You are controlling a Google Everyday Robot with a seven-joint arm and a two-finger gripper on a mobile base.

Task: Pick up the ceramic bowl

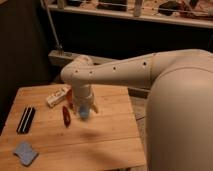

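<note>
My gripper (85, 106) hangs down from the big white arm over the middle of the wooden table (105, 140). A small blue cup (84, 113) shows right below it. A sliver of orange-red, the ceramic bowl (70, 99), peeks out just left of my wrist; most of it is hidden behind the arm. A slim dark-red elongated object (66, 116) lies on the table a little left of the gripper.
A white box (57, 96) lies at the table's back left. A black flat object (26, 120) lies near the left edge. A blue-grey pad (24, 152) lies at the front left corner. A dark shelf and a rail stand behind the table.
</note>
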